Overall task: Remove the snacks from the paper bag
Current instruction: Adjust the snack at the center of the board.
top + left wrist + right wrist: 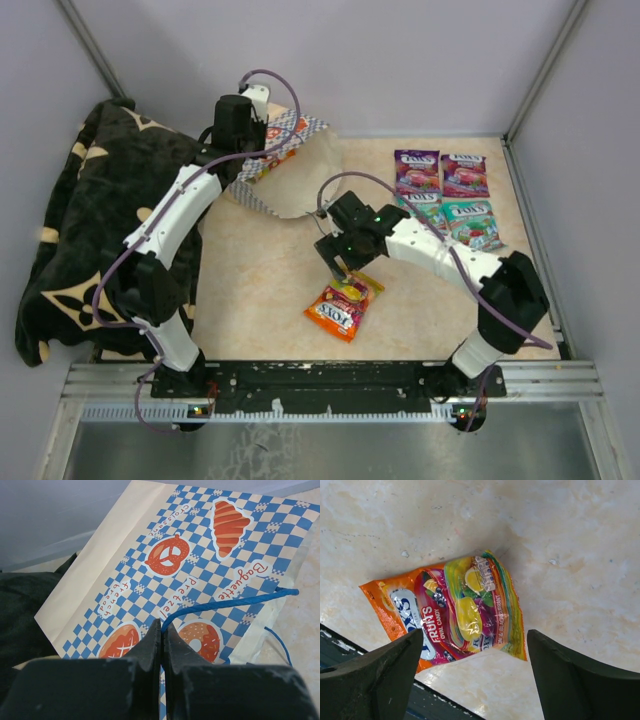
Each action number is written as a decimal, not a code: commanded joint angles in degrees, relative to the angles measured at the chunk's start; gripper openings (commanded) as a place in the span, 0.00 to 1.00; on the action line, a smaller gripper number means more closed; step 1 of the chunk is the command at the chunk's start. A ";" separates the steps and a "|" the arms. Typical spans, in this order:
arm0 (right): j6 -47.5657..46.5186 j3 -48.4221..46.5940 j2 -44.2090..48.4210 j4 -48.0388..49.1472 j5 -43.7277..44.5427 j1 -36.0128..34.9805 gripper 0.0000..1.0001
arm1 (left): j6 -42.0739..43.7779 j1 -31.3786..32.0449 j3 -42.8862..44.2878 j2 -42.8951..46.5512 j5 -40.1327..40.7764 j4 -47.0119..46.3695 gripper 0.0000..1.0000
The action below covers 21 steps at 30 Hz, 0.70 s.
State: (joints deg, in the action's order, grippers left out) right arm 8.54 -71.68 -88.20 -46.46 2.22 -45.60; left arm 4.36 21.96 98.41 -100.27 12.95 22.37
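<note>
Directly beneath the right gripper (475,642), between its two dark fingers spread wide apart, a flat glossy orange candy packet with fruit pictures (452,612) lies face up on the pale marbled table (560,540), outside the bag. The fingers hold nothing.

The packet's long axis runs roughly from finger to finger. Its orange end is by the finger on the left of the wrist view, and its green-yellow end points toward the other finger.

It looks light, thin, crinkly and slippery, with loose sweets inside. A pinch on a crimped end seam or across the short width would likely hold best, so the wrist may need turning.

Just beyond the left gripper's (162,632) fingers, which are pressed together, lies the cream paper bag with blue-white checks (200,555). Its thin blue string handle (230,600) runs into the closed tips and appears pinched. The paper seems stiff but easily creased.
</note>
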 commanded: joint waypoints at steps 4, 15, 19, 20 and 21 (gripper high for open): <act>-4.91 2.24 -8.14 0.46 -8.86 -2.40 0.81 | 1.48 -0.75 -0.12 2.18 1.16 0.06 0.00; 14.99 8.70 -14.58 2.93 8.40 -2.64 0.98 | 1.29 -0.97 -1.11 2.54 1.52 -0.56 0.00; 35.37 7.85 -13.71 0.39 9.90 -0.06 0.99 | 0.70 -1.36 -1.20 2.55 1.11 -0.89 0.00; 40.92 9.40 -12.54 1.69 8.93 0.91 0.99 | 0.48 -1.43 -1.22 2.54 0.91 -0.96 0.00; 46.34 11.25 -11.15 2.69 8.06 1.96 0.99 | 0.40 -1.51 -1.27 2.53 0.79 -0.89 0.00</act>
State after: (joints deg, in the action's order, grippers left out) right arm 30.87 -64.77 -100.55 -44.88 4.82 -47.22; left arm 4.95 21.32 97.56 -100.01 13.67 22.26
